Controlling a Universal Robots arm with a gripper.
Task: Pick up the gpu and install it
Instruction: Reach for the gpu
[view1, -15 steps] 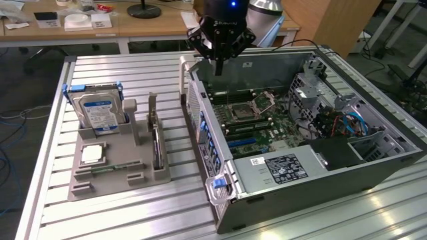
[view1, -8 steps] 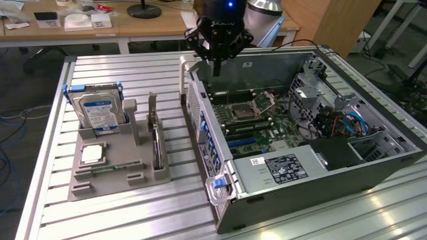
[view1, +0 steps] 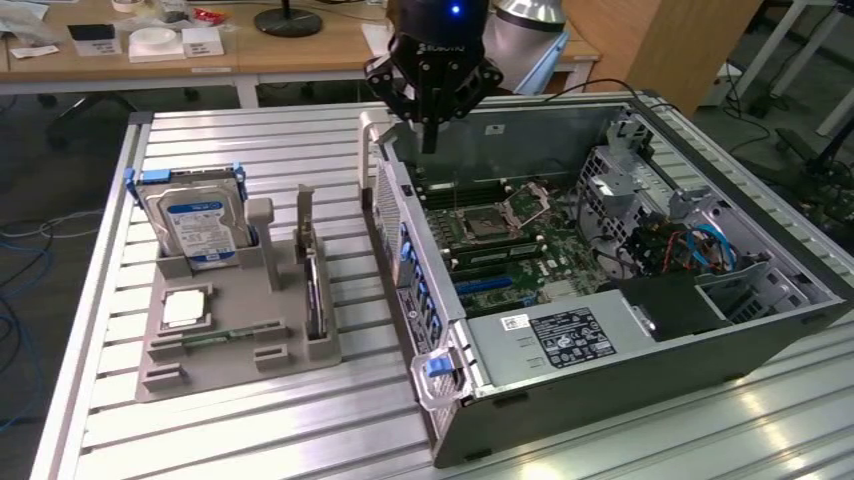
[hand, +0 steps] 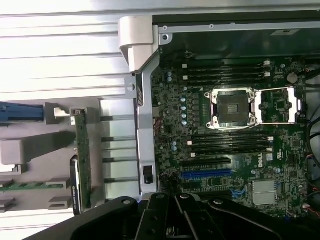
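Note:
The gpu (view1: 315, 290) is a thin dark card standing on edge in a slot of the grey holder tray (view1: 187, 375), at the exterior view's left of the open computer case (view1: 441, 300). The wrist view shows the gpu (hand: 81, 160) edge-on with its green board facing out. My gripper (view1: 430, 143) hangs above the far corner of the case, fingers shut together and pointing down with nothing in them. It is well apart from the gpu. Its black linkages (hand: 175, 215) show over the motherboard (hand: 235, 145), near a blue expansion slot (hand: 206, 174).
The holder tray also carries a silver hard drive (view1: 200, 225) in a blue frame, a processor chip (view1: 183, 310) and a green memory stick (view1: 220, 335). All stand on a ribbed metal table (view1: 240, 150). A wooden desk (view1: 200, 55) with clutter lies behind.

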